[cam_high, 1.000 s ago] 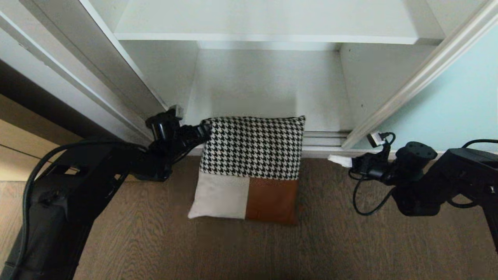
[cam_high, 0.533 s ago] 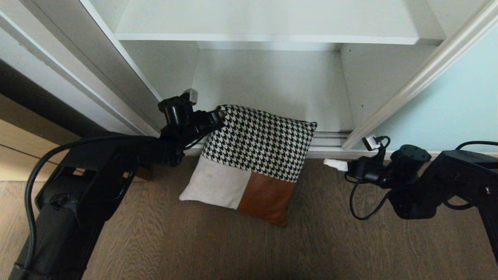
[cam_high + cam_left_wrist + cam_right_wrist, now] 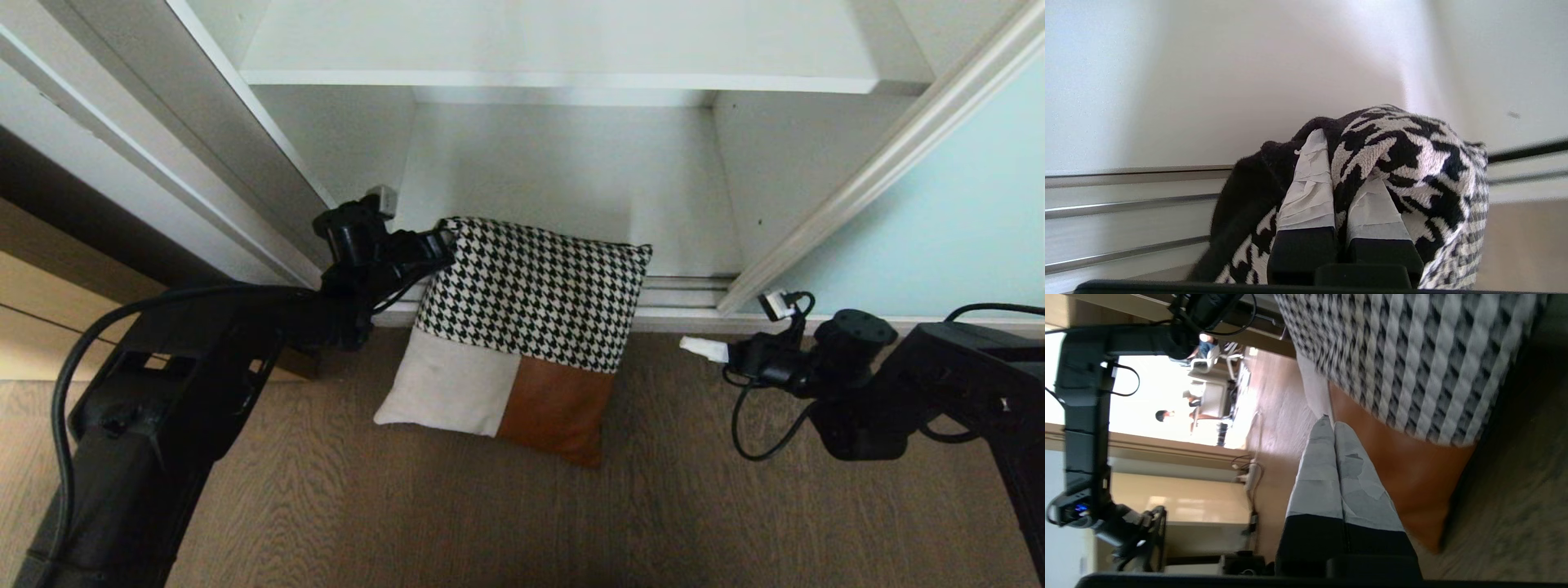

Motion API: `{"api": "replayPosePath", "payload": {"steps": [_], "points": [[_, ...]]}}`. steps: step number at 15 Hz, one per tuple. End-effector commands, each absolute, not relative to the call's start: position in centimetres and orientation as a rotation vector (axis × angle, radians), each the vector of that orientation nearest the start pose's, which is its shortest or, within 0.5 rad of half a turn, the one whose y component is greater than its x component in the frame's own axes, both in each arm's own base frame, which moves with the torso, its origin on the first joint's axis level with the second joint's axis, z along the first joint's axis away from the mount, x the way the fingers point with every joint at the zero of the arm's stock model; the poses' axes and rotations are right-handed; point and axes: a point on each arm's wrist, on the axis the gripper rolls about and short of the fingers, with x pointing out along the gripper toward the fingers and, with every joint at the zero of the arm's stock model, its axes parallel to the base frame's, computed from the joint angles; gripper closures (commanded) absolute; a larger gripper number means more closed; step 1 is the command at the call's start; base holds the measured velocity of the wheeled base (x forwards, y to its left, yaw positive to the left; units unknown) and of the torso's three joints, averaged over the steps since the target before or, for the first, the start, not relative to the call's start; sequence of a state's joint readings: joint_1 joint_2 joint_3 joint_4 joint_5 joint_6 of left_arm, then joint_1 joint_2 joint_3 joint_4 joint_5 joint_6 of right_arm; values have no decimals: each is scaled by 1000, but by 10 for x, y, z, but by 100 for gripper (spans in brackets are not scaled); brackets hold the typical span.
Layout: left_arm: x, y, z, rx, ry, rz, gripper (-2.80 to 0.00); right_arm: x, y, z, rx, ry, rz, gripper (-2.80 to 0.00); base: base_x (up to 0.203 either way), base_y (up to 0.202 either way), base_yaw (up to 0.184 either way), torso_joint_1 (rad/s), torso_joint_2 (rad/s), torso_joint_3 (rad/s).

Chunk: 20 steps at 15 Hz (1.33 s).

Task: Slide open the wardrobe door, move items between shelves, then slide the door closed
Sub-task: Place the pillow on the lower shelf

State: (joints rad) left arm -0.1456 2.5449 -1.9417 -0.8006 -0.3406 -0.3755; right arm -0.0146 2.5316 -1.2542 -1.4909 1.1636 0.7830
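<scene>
Cushion [image 3: 522,327] pinched at houndstooth corner by left gripper [image 3: 437,245], half on floor [image 3: 735,506], half over door track.

Best lifted clear of track before swinging onto bottom shelf [image 3: 571,188]; right gripper [image 3: 694,347] closed, empty, parked just beside sliding door [image 3: 939,237].

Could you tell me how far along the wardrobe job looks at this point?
Done: the sliding wardrobe door stands open. In hand: the left gripper has its jaws shut on a corner of the houndstooth cushion, which lies half over the wardrobe's track and half on the floor. The right gripper hovers shut, empty. Left: placing the cushion on a shelf, closing the door.
</scene>
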Motion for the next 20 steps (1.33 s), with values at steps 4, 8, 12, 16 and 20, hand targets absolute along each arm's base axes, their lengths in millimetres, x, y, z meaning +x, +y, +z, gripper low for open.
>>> {"api": "replayPosePath", "payload": {"steps": [4,8,12,16,20], "points": [[546,-58,85,-360,-51,-423,0,484,19,36,701,423,1036,0,0,0,0,0,0,0],[547,-57,80,-368,-47,-425,0,513,42,45,813,589,853,0,0,0,0,0,0,0],[546,-61,85,-370,-51,-437,0,529,84,26,730,739,692,0,0,0,0,0,0,0],[546,-68,78,-372,-73,-446,0,527,104,-6,552,728,665,0,0,0,0,0,0,0],[545,-73,79,-374,-72,-456,0,522,129,-28,408,719,599,-157,0,0,0,0,0,0]]}}
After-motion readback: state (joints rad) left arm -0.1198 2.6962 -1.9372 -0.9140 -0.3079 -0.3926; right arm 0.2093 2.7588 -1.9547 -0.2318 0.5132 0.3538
